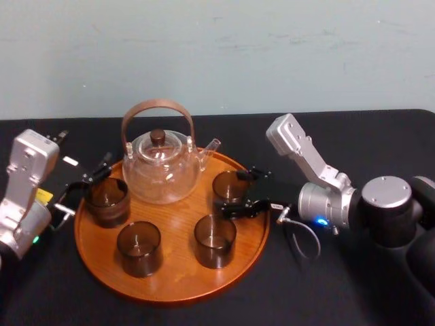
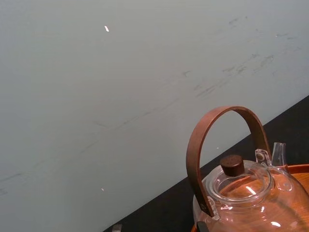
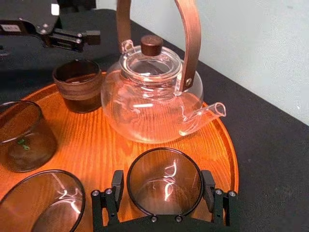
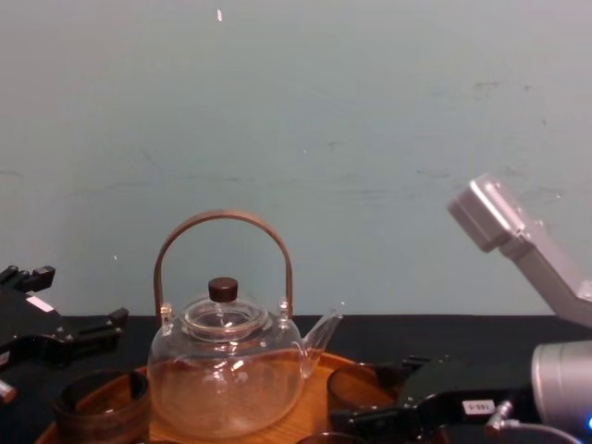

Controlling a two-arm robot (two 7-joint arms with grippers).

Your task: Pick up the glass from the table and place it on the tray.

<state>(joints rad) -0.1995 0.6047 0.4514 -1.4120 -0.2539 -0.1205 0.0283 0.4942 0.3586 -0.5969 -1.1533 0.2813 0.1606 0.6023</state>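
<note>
Four dark glasses and a clear teapot (image 1: 163, 166) stand on the round wooden tray (image 1: 170, 296), which rests on the black-covered desk (image 1: 326, 285). The glass (image 1: 230, 185) concerned sits upright at the rear right of the tray, just beside the teapot's spout. The right gripper (image 1: 234, 193) reaches in from the robot's right, its jaws spread to either side of this glass and close to its wall. The right wrist view suggests a thin gap on at least one side. The left gripper (image 1: 85, 187) hangs at the tray's left edge, jaws spread, near the rear-left glass (image 1: 107, 202).

Judged from this arrangement, placement is essentially complete and the step in hand is release and retreat. It would be done well by parting the jaws evenly, so that neither one drags the glass sideways. The gripper should then draw straight back along its line of approach, over the rim and away to the right. Any lift ought to wait until both jaws are clear of the glass. The front-right glass (image 1: 215, 240) stands near the nearer jaw, so a swing towards it risks a knock.
</note>
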